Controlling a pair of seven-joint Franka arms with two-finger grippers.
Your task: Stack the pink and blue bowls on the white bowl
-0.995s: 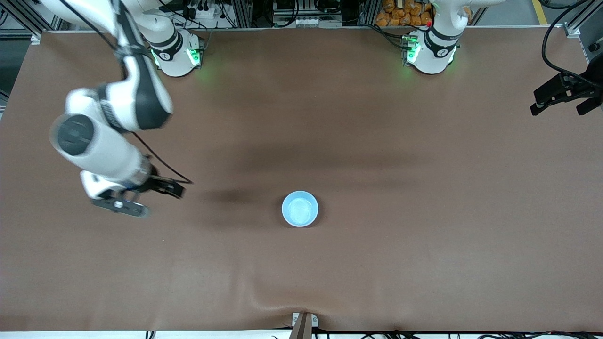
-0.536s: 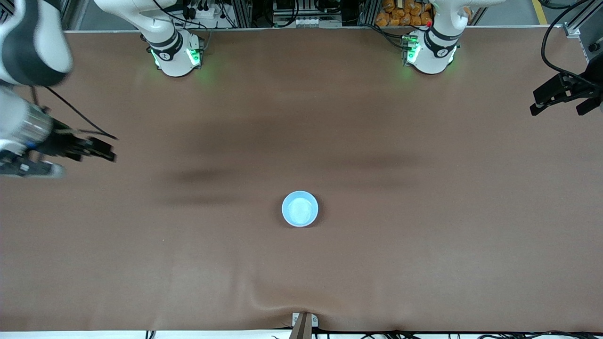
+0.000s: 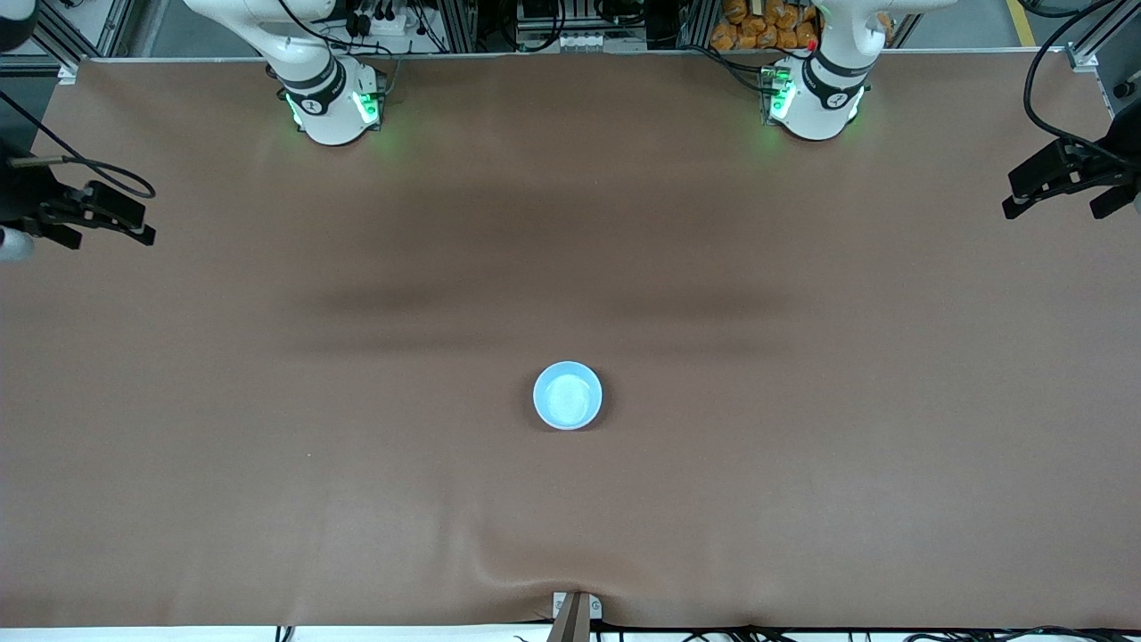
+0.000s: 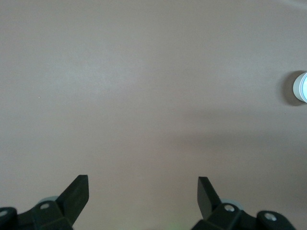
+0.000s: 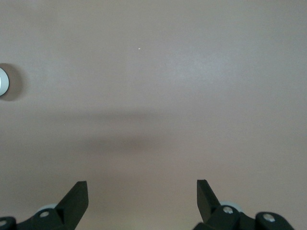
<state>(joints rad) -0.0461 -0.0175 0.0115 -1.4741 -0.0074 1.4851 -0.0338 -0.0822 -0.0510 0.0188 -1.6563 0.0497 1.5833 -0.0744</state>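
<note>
Brown table [image 3: 802,464] | blue bowl [image 3: 568,395] mid-table | cabling along robot-base edge

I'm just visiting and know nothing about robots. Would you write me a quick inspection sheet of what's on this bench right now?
Surface: brown table cover, wrinkled at the edge nearest the front camera.
Job's things: only a blue bowl shows, upright in mid-table; whether the pink and white bowls are nested under it cannot be told.
Clutter: nothing seen.
Grippers: left gripper open and empty, over the left arm's end of the table; right gripper open and empty, over the right arm's end.
Cables: a black cable loops at the right gripper; another hangs by the left gripper.
Surroundings: metal framing and gear along the edge by the arm bases.
</note>
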